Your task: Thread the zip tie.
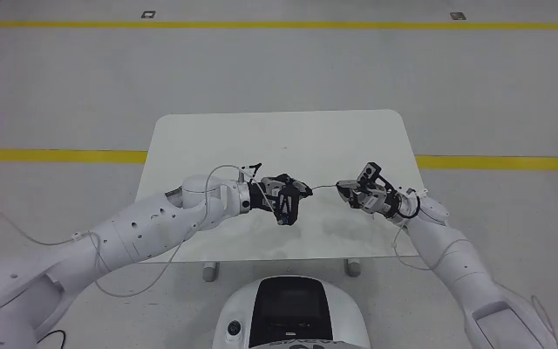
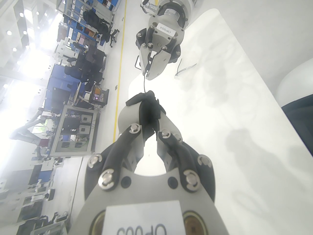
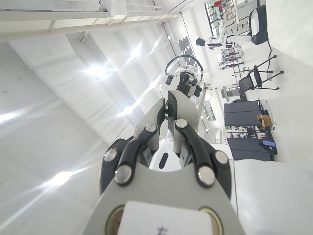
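White table (image 1: pixel 261 140), grey floor (image 1: pixel 87 87) around | L gripper (image 2: pixel 146 99) fingers together, clamped on one end of zip tie (image 2: pixel 144 84) | R gripper (image 2: pixel 146 72) facing it, pinched shut on other end | zip tie = thin black strand betw. both tips, over table's near half | grippers near, not touching

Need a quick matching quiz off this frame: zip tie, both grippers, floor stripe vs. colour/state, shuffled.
Column 1:
1 zip tie
2 left gripper
3 right gripper
4 floor stripe

Column 2:
A yellow
B black-wrapped fingertips
C pale fingers, no wrapping
D thin dark strand held at both ends

Pairs: 1-D, 2-B, 3-C, 4-A
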Available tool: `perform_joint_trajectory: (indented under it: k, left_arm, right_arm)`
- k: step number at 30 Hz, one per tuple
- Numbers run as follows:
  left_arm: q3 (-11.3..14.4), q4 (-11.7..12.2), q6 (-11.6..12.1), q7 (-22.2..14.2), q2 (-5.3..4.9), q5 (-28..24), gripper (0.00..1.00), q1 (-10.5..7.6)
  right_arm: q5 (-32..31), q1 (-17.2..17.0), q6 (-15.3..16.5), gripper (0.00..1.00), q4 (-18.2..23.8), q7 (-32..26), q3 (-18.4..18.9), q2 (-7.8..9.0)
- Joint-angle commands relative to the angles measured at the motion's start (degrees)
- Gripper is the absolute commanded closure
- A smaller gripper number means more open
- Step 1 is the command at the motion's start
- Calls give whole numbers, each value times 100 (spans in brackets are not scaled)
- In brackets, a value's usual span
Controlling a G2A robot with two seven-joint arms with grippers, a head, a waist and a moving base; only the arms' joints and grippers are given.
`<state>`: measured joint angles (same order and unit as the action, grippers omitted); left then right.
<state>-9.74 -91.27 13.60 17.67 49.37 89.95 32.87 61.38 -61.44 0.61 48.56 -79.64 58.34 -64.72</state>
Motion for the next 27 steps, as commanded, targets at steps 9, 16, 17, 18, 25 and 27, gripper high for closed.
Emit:
perform_joint_trajectory:
  k: [9, 16, 17, 18, 25, 27]
  left_arm:
    - [0, 0, 0, 0, 0, 0, 0, 0]
    - [0, 0, 0, 0, 0, 0, 0, 0]
    - [0, 0, 0, 0, 0, 0, 0, 0]
    - [0, 0, 0, 0, 0, 0, 0, 0]
    - [-98, -25, 140, 351, -1, -395, 0, 73]
    - [-250, 206, 588, 773, -31, -871, 0, 58]
  right_arm:
    - [19, -52, 120, 100, 19, 0, 6, 50]
    - [173, -158, 217, 100, 78, 0, 80, 95]
    - [199, -170, 229, 100, 81, 0, 87, 96]
    - [199, -170, 229, 100, 81, 0, 87, 96]
    - [53, -195, 431, 100, 184, 198, 125, 106]
    - [-293, -295, 807, 100, 359, 424, 228, 153]
